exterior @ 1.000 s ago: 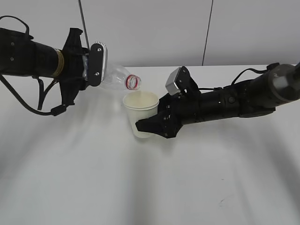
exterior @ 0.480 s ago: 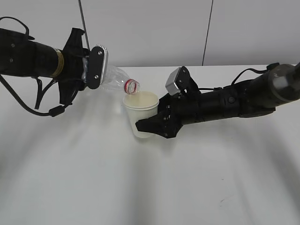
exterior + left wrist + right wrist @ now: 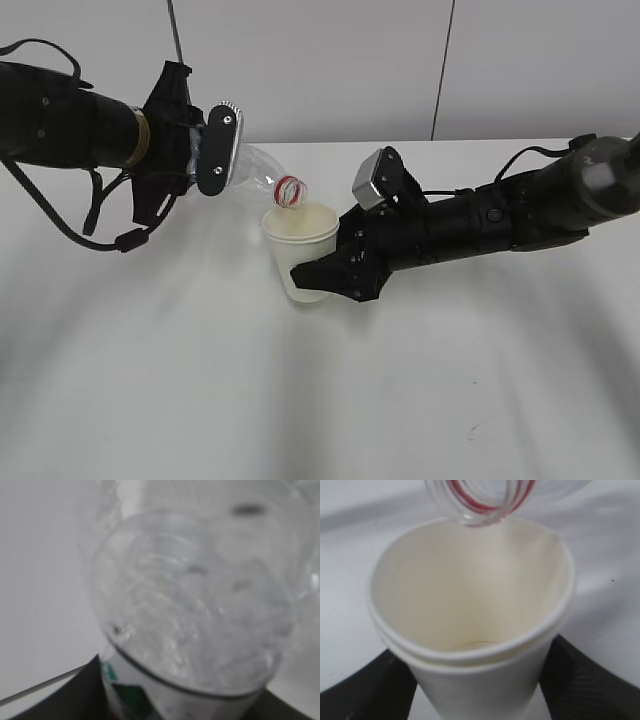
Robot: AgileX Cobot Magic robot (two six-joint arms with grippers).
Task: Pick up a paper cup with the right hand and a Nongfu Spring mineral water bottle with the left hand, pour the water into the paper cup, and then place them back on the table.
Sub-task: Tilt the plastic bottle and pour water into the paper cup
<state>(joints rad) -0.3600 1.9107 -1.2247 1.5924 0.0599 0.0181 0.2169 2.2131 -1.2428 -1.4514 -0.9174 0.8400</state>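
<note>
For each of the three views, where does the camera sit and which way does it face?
Exterior: in front of the table, looking down at a slant; both arms, left tool, right tool.
Left wrist: on the left arm, facing along the bottle; dark tool edges low in the frame.
Right wrist: on the right arm, looking down into the paper cup; dark fingers beside it.
Shared: the bottle's red-ringed neck above the cup.

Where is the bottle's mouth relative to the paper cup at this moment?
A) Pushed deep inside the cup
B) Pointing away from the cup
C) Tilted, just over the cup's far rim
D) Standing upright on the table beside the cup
C: the tilted bottle has its red-ringed mouth just above the paper cup rim, seen likewise in the right wrist view.
</note>
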